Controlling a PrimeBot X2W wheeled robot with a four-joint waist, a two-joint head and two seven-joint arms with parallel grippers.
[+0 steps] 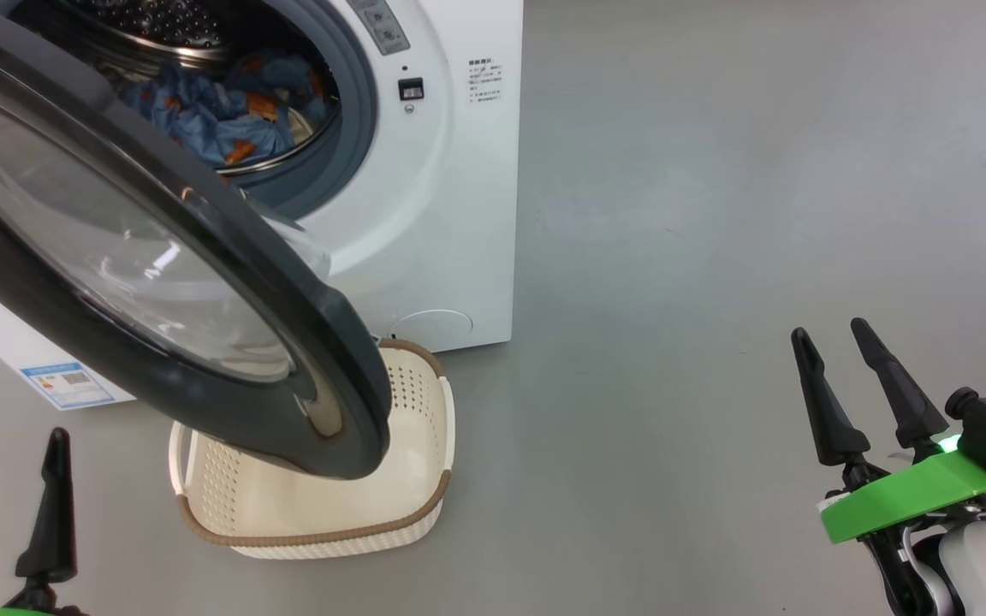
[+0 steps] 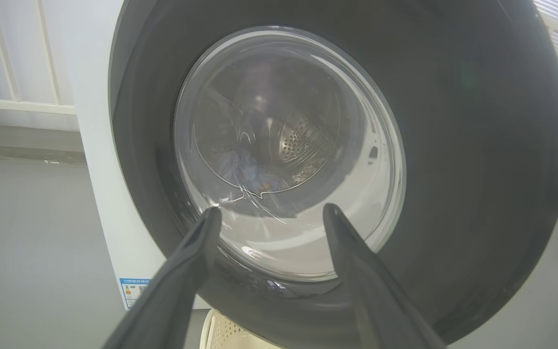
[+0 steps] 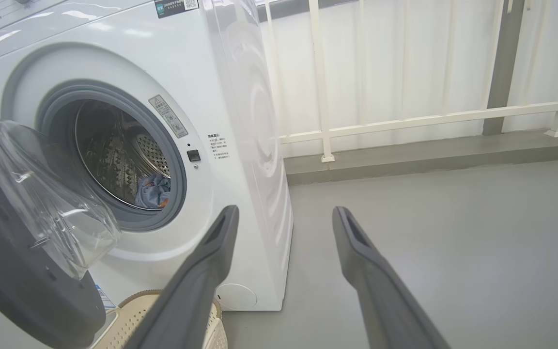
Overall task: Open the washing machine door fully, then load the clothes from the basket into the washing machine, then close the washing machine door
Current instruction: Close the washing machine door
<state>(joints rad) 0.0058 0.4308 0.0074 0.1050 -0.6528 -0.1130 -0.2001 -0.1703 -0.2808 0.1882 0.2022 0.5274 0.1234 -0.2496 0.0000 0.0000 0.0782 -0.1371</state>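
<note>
Okay, washing machine door [image 1: 116, 257] first: it stands swung out from the washing machine [image 1: 450, 214], hinged on my left, and its free edge hangs low over the basket [image 1: 322, 537]. It is open at a slant, not laid back flat against the front. The clothes [image 1: 219, 111] lie in the drum [image 1: 159, 26], a blue heap with orange prints, and the basket on the floor looks empty, so I judge loading done and closing the door as what's left.

Key relation: the door's outer face is turned toward my left gripper [image 1: 18, 441]. The left wrist view looks square onto the black ring and through the glass into the drum, so the door lies straight ahead of those fingers, near but not touching. Left fingers are spread wide, nothing between them.

My right gripper [image 1: 828, 329] sits well apart on the right, over bare floor, on the side of the door's inner face; its wrist view sees the bulging glass bowl from the drum side. Its fingers are also spread, holding nothing.

So the left arm is nearer and on the correct side. A push should land on the ring near the free edge, far from the hinge, driving it toward the opening. Risk as I judge it: the lower edge passes close above the basket rim, and whether it clears I can't tell.
</note>
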